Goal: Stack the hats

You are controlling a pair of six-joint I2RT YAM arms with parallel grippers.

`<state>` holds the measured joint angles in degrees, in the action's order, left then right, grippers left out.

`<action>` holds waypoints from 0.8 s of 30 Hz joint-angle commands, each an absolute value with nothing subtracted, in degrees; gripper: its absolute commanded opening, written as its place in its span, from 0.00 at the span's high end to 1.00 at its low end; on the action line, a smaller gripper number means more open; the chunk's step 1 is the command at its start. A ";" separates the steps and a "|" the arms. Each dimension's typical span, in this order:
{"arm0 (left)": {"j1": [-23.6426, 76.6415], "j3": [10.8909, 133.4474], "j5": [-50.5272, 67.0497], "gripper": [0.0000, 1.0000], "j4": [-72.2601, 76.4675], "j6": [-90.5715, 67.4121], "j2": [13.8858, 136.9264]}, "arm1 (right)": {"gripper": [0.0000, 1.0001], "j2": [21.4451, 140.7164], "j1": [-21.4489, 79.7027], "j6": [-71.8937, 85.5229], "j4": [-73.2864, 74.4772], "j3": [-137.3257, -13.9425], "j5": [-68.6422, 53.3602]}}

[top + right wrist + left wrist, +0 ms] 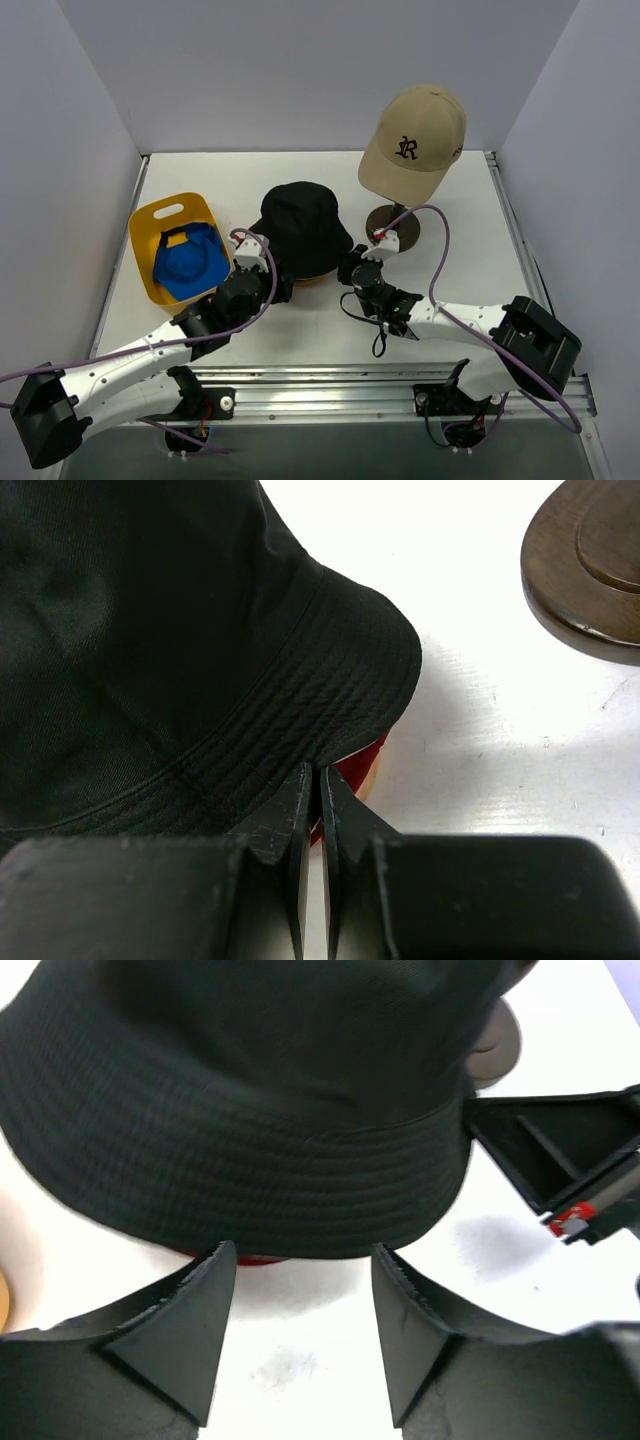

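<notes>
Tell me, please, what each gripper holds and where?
Left gripper: open, empty. Right gripper: closed at the brim of the black hat; whether it pinches fabric cannot be told.

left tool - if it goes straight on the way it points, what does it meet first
Most likely the brim of the black bucket hat, which sits right ahead of the open left tool in the left wrist view. How far off it is remains hard to judge.
</notes>
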<state>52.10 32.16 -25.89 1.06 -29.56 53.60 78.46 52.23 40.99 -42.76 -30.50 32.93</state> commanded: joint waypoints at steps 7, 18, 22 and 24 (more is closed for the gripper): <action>51.95 30.58 -31.63 0.26 1.85 -37.52 50.98 | 1.00 79.98 52.30 37.88 -44.56 -29.62 34.01; 35.35 30.94 -17.50 0.25 -1.85 -40.87 46.50 | 1.00 82.09 51.68 36.48 -45.53 -29.71 34.10; 28.84 32.25 -9.78 0.25 -1.24 -40.52 48.85 | 1.00 81.91 51.42 36.30 -45.70 -29.44 34.54; 25.94 32.96 -7.48 0.25 -0.97 -40.25 50.09 | 1.00 81.91 51.33 36.21 -45.70 -29.27 34.54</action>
